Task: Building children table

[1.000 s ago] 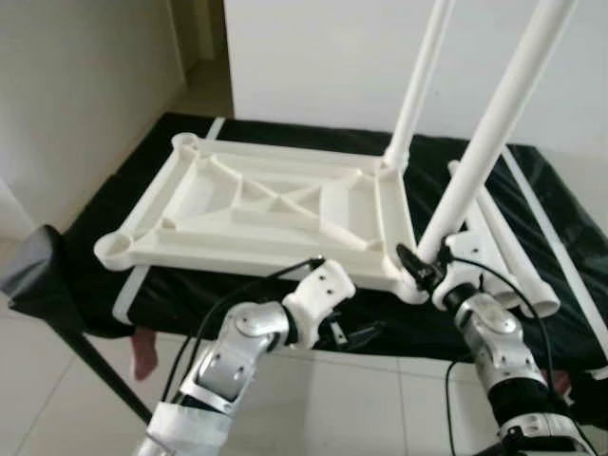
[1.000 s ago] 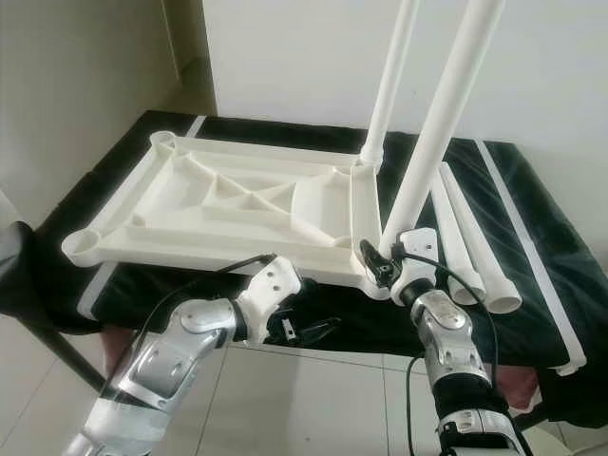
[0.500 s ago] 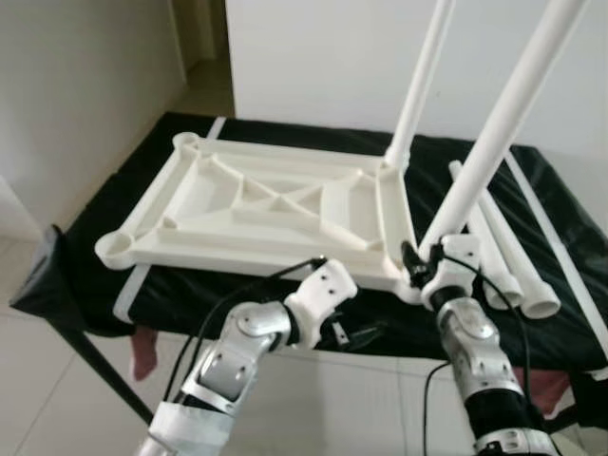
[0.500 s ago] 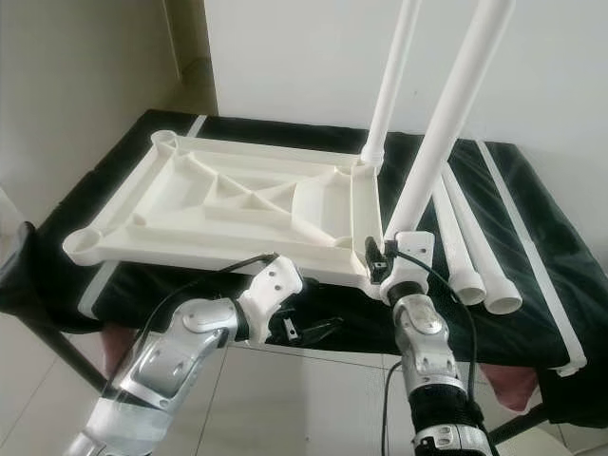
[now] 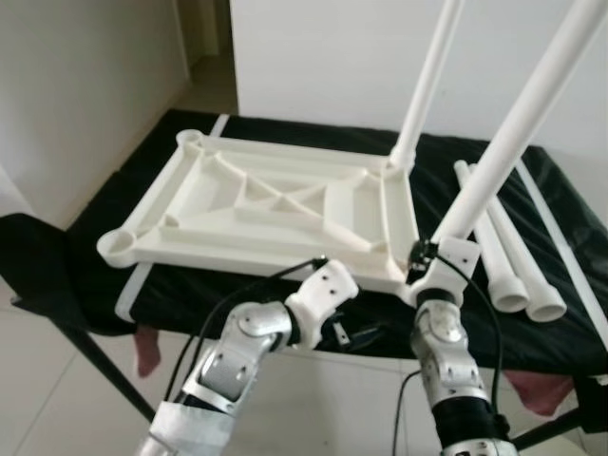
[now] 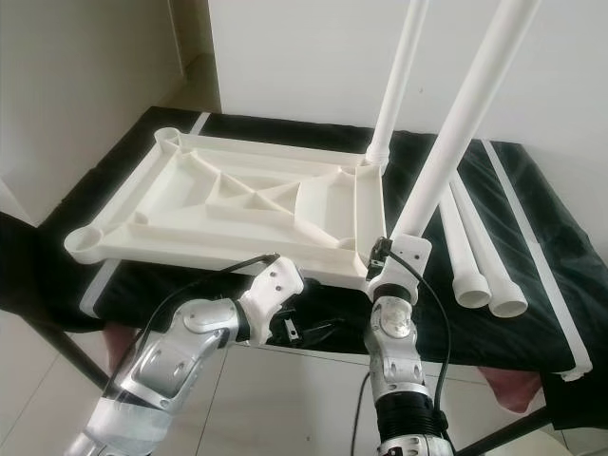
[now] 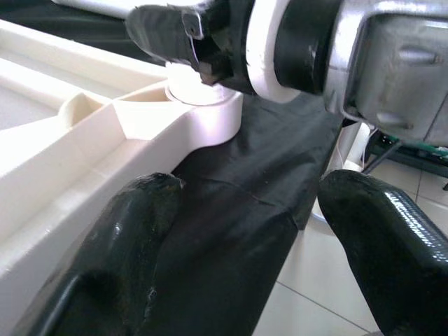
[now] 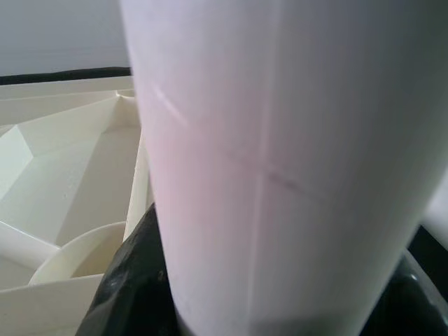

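While the right gripper clamps the leg at the tabletop's near corner socket, it should stay upright and press straight down; the left gripper hangs open below the edge.

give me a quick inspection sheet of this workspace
surface: black cloth over a low platform
job's things: upturned white table top; far leg upright in its corner; near leg in the near-right corner socket; two spare legs lying beside
clutter: nothing seen
grippers: right gripper shut on near leg; left gripper open, below the top's near edge
cables: black wires along both arms
surroundings: white walls, tiled floor
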{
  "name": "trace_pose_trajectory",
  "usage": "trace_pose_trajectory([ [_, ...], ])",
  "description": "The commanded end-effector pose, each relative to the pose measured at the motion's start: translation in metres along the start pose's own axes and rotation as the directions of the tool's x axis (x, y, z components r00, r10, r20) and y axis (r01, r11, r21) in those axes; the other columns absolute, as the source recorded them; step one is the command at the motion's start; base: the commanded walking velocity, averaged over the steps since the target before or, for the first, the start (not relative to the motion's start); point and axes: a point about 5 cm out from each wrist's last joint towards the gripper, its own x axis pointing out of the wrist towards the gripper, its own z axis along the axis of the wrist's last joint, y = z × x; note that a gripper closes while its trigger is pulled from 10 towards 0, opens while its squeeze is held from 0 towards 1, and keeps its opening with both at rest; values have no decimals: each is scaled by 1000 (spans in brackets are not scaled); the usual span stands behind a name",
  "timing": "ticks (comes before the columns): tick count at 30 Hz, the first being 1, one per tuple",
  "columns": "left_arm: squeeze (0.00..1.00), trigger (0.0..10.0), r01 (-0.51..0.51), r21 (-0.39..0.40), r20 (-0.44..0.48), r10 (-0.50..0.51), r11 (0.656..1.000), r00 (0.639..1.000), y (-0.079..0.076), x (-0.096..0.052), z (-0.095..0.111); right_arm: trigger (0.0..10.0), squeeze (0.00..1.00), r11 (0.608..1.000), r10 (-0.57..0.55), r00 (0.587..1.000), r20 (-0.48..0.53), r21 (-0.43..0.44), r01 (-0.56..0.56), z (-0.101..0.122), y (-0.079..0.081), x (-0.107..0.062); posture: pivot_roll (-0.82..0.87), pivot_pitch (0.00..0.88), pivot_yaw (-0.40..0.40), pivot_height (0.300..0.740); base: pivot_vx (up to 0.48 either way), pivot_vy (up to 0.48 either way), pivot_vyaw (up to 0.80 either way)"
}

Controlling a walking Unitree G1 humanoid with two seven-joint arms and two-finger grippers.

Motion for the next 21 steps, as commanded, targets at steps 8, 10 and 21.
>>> trace_pose_trajectory([
  [8,0,10000,-57,-6,-15,57,998,998,1,0,-2,10000,1000,1000,3,1000,-12,28,-3,-4,-9,-4,4,0,-38,740,0,0,0],
  [10,0,10000,-57,-6,-16,57,998,998,0,0,-2,10000,1000,1000,10,1000,-12,24,-9,-4,-9,-4,6,0,-38,740,0,0,0],
  [21,0,10000,-62,-13,-20,62,998,998,-1,-2,-4,10000,0,992,124,992,-15,5,-124,-6,-14,-10,11,0,-44,740,0,0,0],
])
